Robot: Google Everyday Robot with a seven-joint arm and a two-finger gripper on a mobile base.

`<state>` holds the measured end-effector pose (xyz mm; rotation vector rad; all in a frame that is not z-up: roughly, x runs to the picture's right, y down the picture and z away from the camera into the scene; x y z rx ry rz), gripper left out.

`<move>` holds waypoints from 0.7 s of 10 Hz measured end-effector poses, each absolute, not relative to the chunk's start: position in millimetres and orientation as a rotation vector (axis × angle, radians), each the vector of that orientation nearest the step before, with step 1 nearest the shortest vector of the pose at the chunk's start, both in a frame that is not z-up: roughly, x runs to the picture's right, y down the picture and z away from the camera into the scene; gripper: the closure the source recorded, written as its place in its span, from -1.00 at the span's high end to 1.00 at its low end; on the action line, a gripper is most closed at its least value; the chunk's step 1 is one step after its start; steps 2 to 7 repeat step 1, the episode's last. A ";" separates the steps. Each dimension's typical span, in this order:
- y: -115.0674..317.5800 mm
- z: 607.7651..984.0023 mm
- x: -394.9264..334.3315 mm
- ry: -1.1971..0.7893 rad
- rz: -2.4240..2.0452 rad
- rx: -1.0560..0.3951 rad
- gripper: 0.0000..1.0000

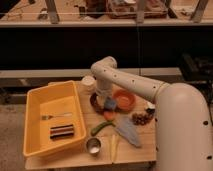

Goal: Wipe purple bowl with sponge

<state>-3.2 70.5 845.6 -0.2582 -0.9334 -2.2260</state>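
Note:
The purple bowl (94, 103) sits on the wooden table just right of the yellow bin, dark and partly hidden by the arm. My gripper (107, 102) hangs down from the white arm over the bowl's right side. It is shut on the sponge (111, 104), a small pale blue block that shows at its tip between the purple bowl and the orange bowl (125, 100). The sponge is at the purple bowl's right rim; I cannot tell whether it touches the bowl.
A yellow bin (35, 107) on the left holds a fork (55, 116) and a dark striped block (62, 131). A white cup (88, 83) stands behind the bowl. In front lie a green pepper (102, 126), a grey cloth (128, 132), a metal cup (93, 145) and grapes (141, 118).

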 end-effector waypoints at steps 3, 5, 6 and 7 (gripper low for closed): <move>66.4 843.1 -1.5 -0.946 -2.198 -0.216 -1.00; 66.4 843.1 -1.5 -0.946 -2.198 -0.216 -1.00; 66.4 843.1 -1.5 -0.946 -2.198 -0.216 -1.00; 66.4 843.1 -1.5 -0.946 -2.198 -0.216 -1.00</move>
